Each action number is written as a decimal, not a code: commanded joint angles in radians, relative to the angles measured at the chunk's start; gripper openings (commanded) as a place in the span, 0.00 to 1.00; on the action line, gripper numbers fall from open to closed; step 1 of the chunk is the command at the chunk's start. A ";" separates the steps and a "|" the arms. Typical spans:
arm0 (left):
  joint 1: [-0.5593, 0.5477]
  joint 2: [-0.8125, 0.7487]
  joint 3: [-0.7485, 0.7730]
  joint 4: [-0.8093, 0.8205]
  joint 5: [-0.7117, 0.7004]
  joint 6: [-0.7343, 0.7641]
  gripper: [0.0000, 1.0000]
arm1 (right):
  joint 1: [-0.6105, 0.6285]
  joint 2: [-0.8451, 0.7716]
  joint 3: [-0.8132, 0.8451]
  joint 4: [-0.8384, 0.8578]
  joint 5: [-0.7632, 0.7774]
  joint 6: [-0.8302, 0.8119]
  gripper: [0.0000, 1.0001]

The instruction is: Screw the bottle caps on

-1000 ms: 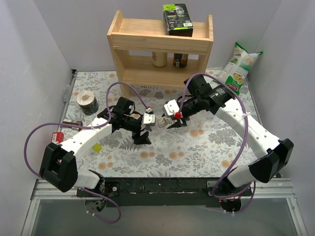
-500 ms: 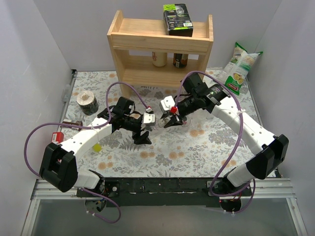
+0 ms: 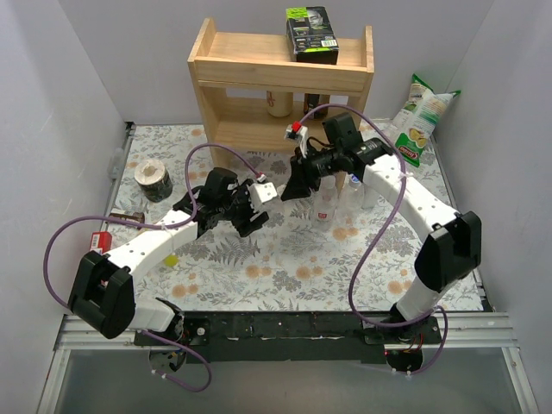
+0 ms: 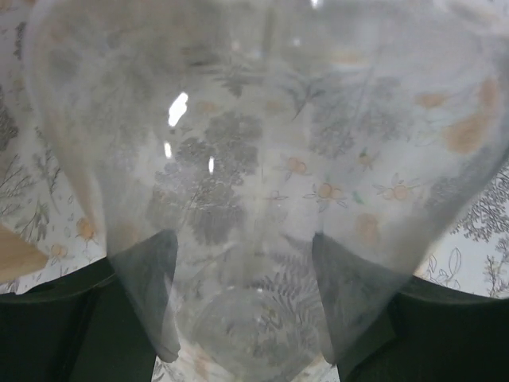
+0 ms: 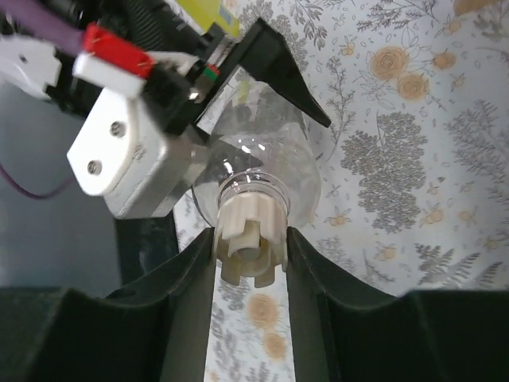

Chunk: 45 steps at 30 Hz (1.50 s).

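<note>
My left gripper (image 3: 257,210) is shut on a clear bottle (image 3: 276,198) and holds it above the table. The bottle fills the left wrist view (image 4: 254,159), with the fingers (image 4: 147,294) showing through its wall either side. My right gripper (image 3: 293,185) meets the bottle's neck from the right. In the right wrist view my right gripper (image 5: 250,240) is shut on a cream ribbed cap (image 5: 250,227) that sits on the bottle's mouth (image 5: 254,187). The left gripper (image 5: 135,151) shows behind it. Three more clear bottles (image 3: 326,203) stand under the right arm.
A wooden shelf (image 3: 280,78) stands at the back with two jars (image 3: 279,103) inside and a dark box (image 3: 310,33) on top. A tape roll (image 3: 153,177) lies at the left, a snack bag (image 3: 418,116) at the back right. A small yellow object (image 3: 171,257) lies under the left arm.
My right gripper has swung back and to the left and turned its wrist onto the bottle's neck. My left gripper has tilted the bottle up toward it.
</note>
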 commanded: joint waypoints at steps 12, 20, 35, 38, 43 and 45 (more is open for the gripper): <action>0.060 -0.040 0.009 -0.187 0.204 0.119 0.00 | -0.058 -0.130 0.185 -0.223 -0.102 -0.470 0.95; 0.083 0.062 0.140 -0.457 0.459 0.334 0.00 | 0.040 -0.300 -0.062 -0.206 -0.036 -0.946 0.93; 0.079 0.115 0.215 -0.586 0.525 0.420 0.00 | 0.164 -0.280 -0.108 -0.163 0.022 -1.154 0.81; 0.077 0.111 0.218 -0.582 0.529 0.420 0.00 | 0.167 -0.264 -0.097 -0.196 0.012 -1.176 0.75; 0.076 0.106 0.224 -0.571 0.529 0.415 0.00 | 0.172 -0.202 -0.040 -0.291 -0.013 -1.210 0.61; 0.074 0.105 0.223 -0.568 0.528 0.411 0.00 | 0.173 -0.182 -0.016 -0.316 -0.019 -1.218 0.55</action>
